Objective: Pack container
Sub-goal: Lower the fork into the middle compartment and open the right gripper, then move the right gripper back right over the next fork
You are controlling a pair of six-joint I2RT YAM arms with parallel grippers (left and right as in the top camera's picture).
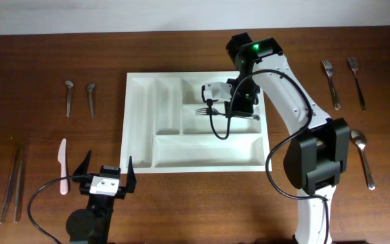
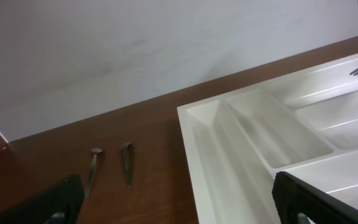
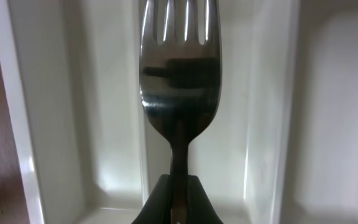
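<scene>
Overhead, the container lies flat at the middle of the table, its long sides parallel to the far edge. The right gripper hangs over the long compartments in the container's far right part, pinching the handle of a fork. The tines point toward the table's left edge. The fork is held level and lengthwise, apparently so that it can be lowered without striking a divider. The nearer of the two far long compartments lies beneath it. The left gripper is spread wide and empty at the table's near edge, just beside the container's near left corner. This position appears to keep it out of the working arm's way. Loose utensils lie near both side edges: two spoons, a white knife and a thin pair of sticks on the left, and two forks and a spoon on the right. In the left wrist view, the dark fingers stand far apart with nothing between them. The container's left corner and narrow compartments fill the right half, with the two spoons to the left. In the right wrist view, the jaws are pressed together on the fork's neck. The head hangs above the container floor and its dividers, not yet set down.
</scene>
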